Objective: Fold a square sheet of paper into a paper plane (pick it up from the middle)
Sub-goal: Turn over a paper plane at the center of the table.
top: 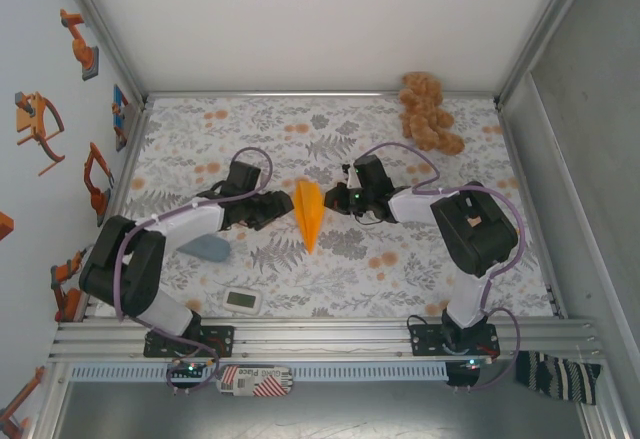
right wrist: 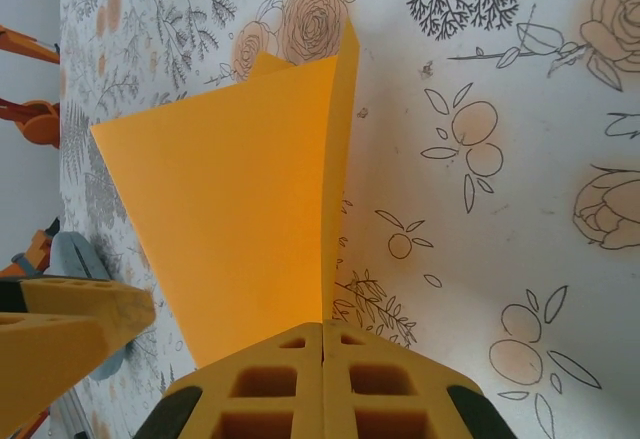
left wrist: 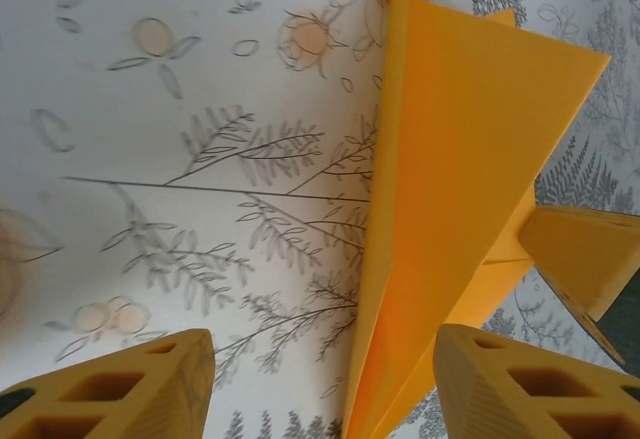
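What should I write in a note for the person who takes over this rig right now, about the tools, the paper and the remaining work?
Right tool: shut on the paper plane, holding it on edge over the middle of the flowered cloth.
Left tool: open, one finger on each side of the plane, not gripping.
Done: the orange sheet is folded into a pointed dart.
Left: probably close the left tool and finish the wings; I cannot tell whether a fold is missing.
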### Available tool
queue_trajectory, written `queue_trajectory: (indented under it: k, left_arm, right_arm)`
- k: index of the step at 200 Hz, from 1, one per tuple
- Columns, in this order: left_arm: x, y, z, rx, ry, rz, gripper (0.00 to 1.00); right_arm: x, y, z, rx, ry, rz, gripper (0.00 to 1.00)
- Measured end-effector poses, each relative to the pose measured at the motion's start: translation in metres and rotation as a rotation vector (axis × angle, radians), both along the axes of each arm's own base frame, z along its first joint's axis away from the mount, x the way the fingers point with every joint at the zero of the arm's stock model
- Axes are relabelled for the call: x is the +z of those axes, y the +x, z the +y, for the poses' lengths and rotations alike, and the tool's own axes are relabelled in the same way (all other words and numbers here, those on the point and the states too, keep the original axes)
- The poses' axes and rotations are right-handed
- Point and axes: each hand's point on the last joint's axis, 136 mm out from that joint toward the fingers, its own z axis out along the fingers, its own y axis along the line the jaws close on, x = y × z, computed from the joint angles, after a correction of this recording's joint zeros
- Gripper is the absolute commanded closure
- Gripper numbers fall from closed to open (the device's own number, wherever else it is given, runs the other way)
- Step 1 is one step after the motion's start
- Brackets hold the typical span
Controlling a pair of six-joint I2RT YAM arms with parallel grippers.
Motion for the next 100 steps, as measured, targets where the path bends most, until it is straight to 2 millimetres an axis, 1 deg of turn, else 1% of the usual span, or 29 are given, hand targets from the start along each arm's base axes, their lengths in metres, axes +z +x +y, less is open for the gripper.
queue_trajectory:
  k: [11,22,52,88,100]
  left_arm:
    - [-0.001,0.003,-0.006,-0.009,-0.011,0.004,0.54]
    - [0.0,0.006,-0.012,-0.017,-0.021,0.008,0.57]
    - [0.001,0.016,-0.025,-0.031,-0.034,0.007,0.73]
    - [-0.007,0.022,-0.033,-0.044,-0.03,0.026,0.83]
    - [-0.01,0.022,-0.034,-0.047,-0.026,0.037,0.84]
  right_arm:
    - [0.0,0.0,0.0,-0.001,0.001,-0.001,1.0]
    - [0.0,0.001,-0.001,-0.002,0.003,-0.004,1.0]
    - [0.0,0.002,-0.001,-0.004,0.007,-0.007,1.0]
    - [0.0,0.0,-0.002,0.001,0.015,-0.001,1.0]
    - [0.0,-0.001,-0.001,0.005,0.019,0.003,1.0]
